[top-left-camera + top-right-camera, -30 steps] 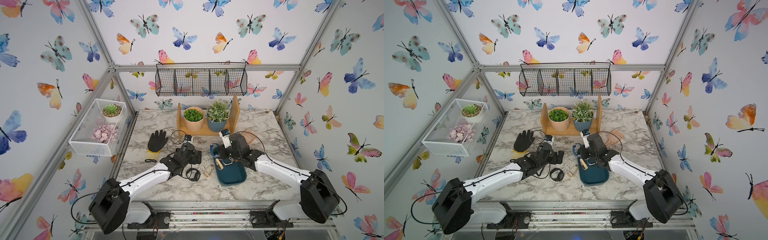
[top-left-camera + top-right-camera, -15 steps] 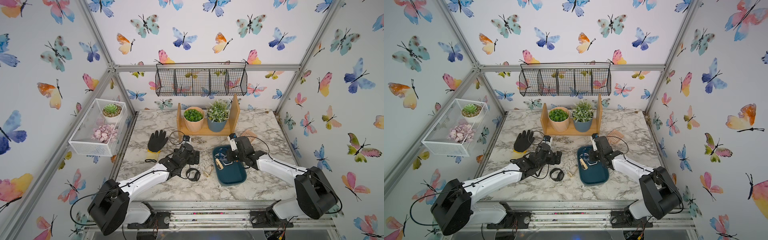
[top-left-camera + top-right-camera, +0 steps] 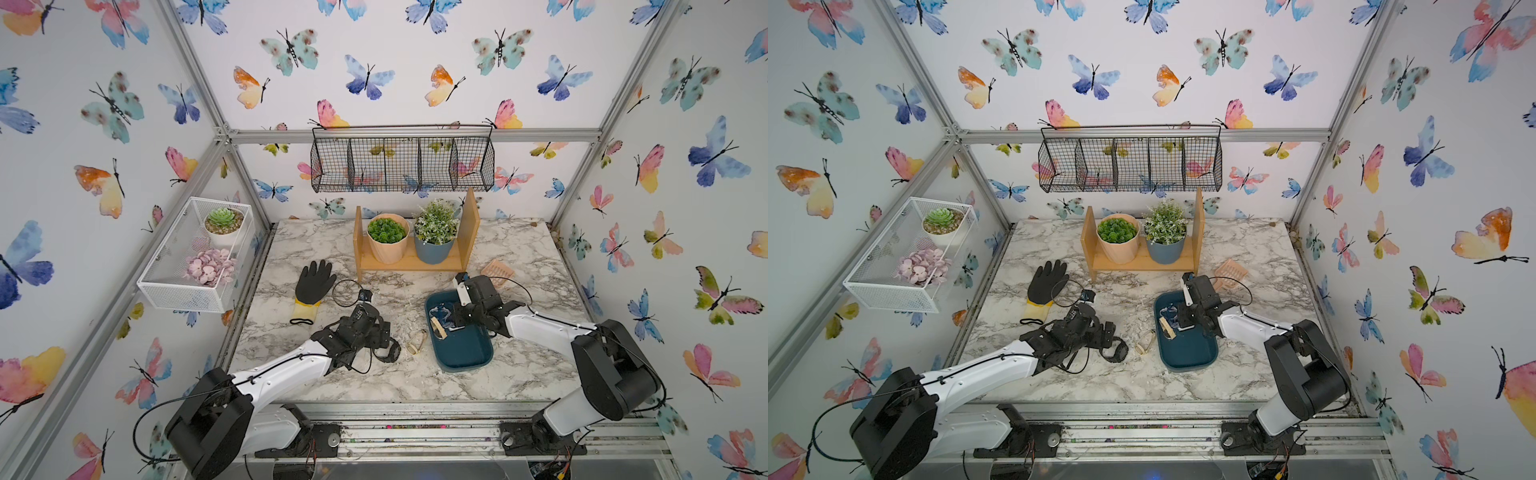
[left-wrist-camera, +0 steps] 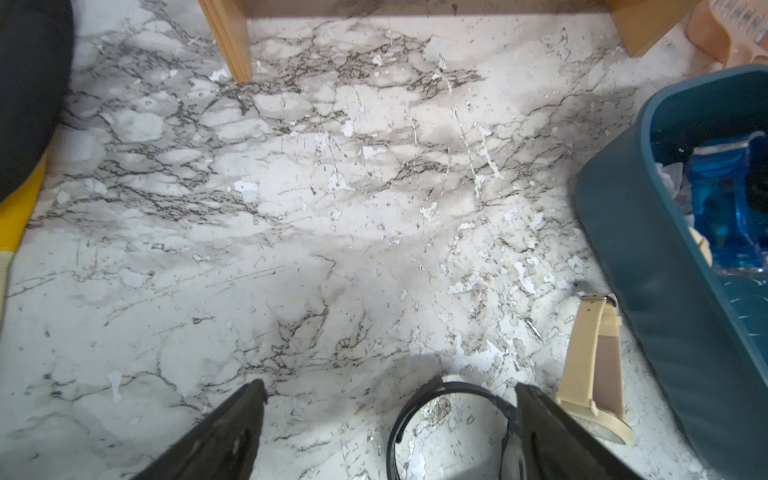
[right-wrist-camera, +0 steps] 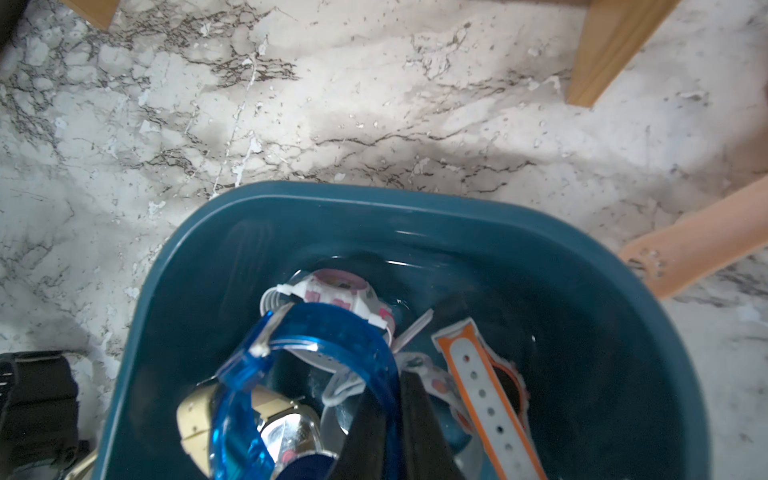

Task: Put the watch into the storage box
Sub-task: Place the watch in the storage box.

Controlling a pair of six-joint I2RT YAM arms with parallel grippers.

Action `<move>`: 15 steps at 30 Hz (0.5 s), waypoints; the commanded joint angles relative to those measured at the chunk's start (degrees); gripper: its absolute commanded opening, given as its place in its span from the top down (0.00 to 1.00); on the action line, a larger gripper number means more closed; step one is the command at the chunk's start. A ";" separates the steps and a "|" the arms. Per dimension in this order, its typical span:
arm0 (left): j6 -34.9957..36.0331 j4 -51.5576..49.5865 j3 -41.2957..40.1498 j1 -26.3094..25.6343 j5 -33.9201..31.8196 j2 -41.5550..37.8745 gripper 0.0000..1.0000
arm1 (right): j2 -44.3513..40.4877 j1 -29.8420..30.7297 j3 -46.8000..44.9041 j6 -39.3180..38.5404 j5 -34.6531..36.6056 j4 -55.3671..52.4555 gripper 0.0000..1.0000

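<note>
A scuffed marble table (image 3: 415, 386) sits between butterfly-papered walls (image 3: 395, 70), and the storage box (image 3: 465, 353) lies on it. Only the right wrist view shows the right gripper (image 5: 388, 384) narrow, pinching a blue watch (image 5: 316, 328) inside the box. The left wrist view shows the left gripper (image 4: 390, 384) spread wide, a black watch (image 4: 457, 384) between its fingers on the table. A cream watch (image 4: 594, 365) lies just beside the box.
</note>
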 commanded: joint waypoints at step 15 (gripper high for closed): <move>-1.62 -1.22 0.57 0.03 5.57 4.18 0.07 | -5.17 -0.22 0.56 -1.95 -0.04 -0.06 0.63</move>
